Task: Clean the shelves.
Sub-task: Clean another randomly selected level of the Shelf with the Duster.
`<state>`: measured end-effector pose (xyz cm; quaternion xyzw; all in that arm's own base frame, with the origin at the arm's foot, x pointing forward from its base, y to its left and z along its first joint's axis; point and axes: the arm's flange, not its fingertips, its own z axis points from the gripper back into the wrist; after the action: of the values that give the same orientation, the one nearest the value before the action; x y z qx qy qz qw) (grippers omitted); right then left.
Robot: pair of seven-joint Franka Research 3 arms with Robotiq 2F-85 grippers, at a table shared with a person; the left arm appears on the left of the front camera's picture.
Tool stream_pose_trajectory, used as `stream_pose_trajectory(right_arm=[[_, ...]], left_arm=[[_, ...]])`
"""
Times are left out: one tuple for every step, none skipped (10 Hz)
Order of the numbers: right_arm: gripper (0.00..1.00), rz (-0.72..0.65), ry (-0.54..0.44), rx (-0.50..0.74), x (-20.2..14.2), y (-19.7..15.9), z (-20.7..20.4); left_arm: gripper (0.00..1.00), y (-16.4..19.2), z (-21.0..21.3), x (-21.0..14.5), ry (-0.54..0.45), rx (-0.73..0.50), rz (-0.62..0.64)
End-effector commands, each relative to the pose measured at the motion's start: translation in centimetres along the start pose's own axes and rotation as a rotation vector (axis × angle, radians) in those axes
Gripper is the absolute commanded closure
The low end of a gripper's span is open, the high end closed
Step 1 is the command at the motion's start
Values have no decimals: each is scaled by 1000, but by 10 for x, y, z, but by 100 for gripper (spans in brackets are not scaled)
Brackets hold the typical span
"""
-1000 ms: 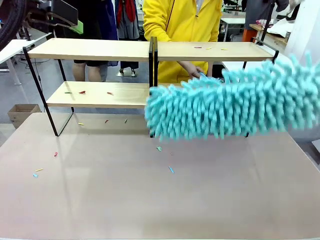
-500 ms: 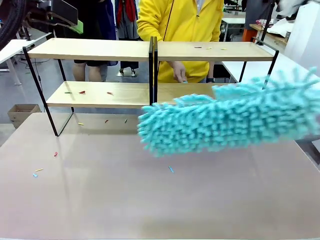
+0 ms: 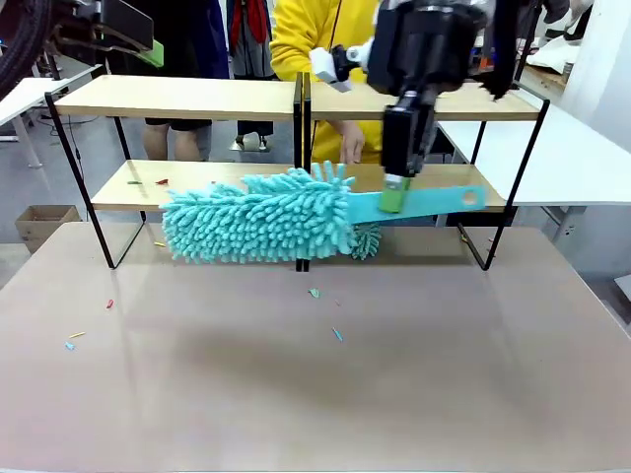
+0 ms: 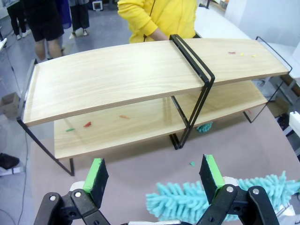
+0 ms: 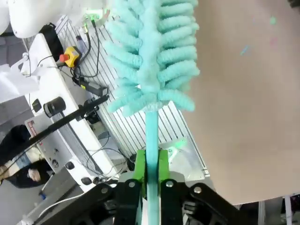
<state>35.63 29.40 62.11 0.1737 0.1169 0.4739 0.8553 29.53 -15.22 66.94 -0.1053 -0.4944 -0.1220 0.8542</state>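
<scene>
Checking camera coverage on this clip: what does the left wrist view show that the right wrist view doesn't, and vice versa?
Left wrist view: the shelves, coloured scraps on both boards, a person in yellow behind, the left gripper, fingers open. Right wrist view: the right gripper, fingers shut on the duster handle. Both: the turquoise duster head and the table.

The right gripper (image 3: 394, 195) is pointed downward and is clamped on a handle (image 3: 441, 202). The left gripper (image 4: 154, 172) is held high, jaws spread wide.
</scene>
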Motion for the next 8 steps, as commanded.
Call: stream_pose_trajectory(right_arm=[[88,286,446,164,-30,20,-6],[88,0,0,0,0,0,0],[88,0,0,0,0,0,0],[88,88,135,69,-8,12,-12],[88,28,97,53,4,6,-16],[88,-3,63,34,20,0,-21],[88,-22,4,28,34,-4,-23],[88,-39,-23,9,46,-7,-27]], left_arm=[[0,0,0,0,-4,11,2],[0,0,0,0,-4,11,2],[0,0,0,0,-4,11,2],[0,0,0,0,-4,11,2],[0,0,0,0,-4,11,2],[0,0,0,0,-4,11,2],[0,0,0,0,-4,11,2],[0,0,0,0,-4,11,2]])
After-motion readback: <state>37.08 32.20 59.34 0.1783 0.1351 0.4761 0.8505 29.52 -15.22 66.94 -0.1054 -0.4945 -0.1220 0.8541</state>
